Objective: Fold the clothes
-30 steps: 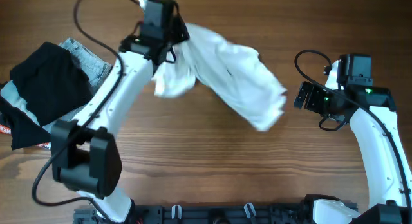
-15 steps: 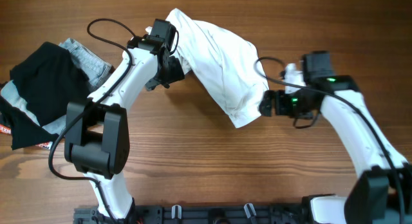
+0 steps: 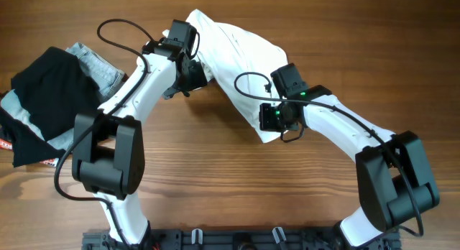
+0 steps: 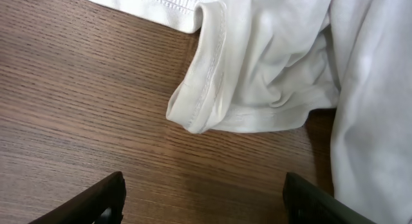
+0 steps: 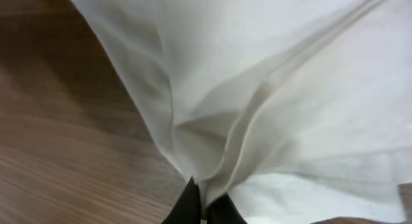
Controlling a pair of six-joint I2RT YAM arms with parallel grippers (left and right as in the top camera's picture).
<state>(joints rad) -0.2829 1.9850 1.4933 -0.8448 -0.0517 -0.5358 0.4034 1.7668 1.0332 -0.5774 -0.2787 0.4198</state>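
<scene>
Soft, crumpled white shirt point(image 3: 241, 52), stitched hem, lies near far edge of wood-grain table point(image 3: 215, 185). Left gripper point(image 4: 203, 201) spread wide, empty. Right gripper point(image 5: 203, 208) pinched closed on shirt fold.

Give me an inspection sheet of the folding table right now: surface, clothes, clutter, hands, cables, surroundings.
Surface: wooden table, no spills seen.
Job's things: white shirt crumpled at the far middle; black garment heaped over a grey garment at the left.
Clutter: red-printed item peeking from under the heap; cannot tell what it is.
Hands: left hand open and empty, above the table beside the shirt's hem; right hand shut on a fold of the shirt.
Cables: black cable looping off the left arm; second cable looping off the right arm, above the shirt.
Surroundings: black rail along the near edge.
</scene>
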